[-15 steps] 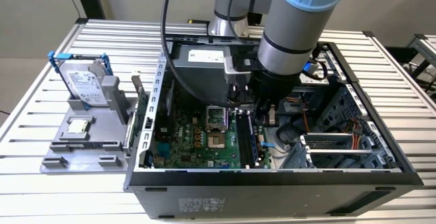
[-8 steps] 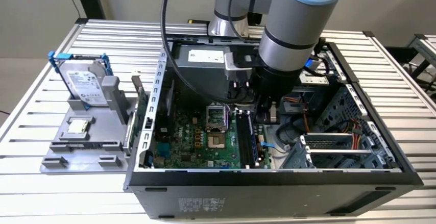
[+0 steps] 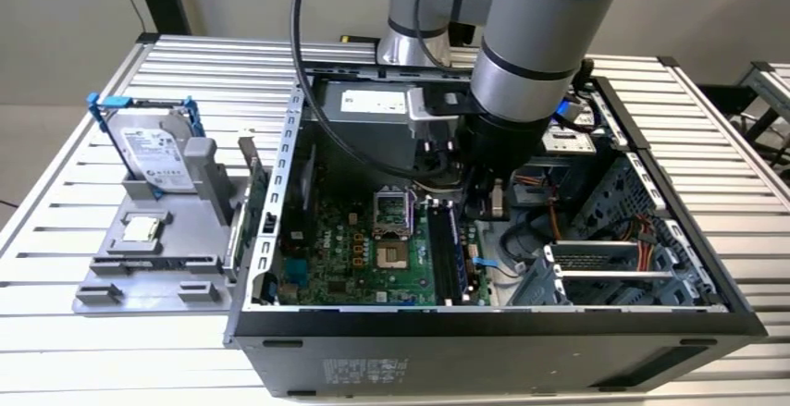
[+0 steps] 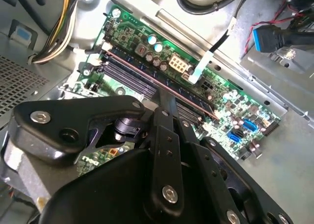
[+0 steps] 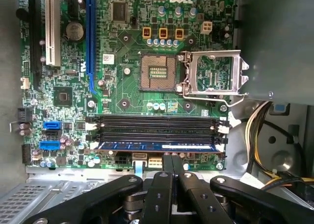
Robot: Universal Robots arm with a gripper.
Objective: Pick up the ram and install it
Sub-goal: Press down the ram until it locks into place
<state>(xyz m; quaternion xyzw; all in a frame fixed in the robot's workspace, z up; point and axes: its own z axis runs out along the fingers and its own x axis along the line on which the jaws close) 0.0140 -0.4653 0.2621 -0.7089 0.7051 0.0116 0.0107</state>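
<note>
Ram (image 5: 157, 146) sits in the slot nearest the hand (image 5: 171, 161), long axis running along the slot row, crosswise to the fingers. Hand's right above its mid, fingers pinched narrow, prob. touching its top edge.

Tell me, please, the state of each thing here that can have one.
ram, standing in the outermost memory slot, gripper at its middle
other memory slots, empty
processor socket, empty, lid swung open
computer case, on its side, open
hard drive, upright in the grey holder, outside the case
</note>
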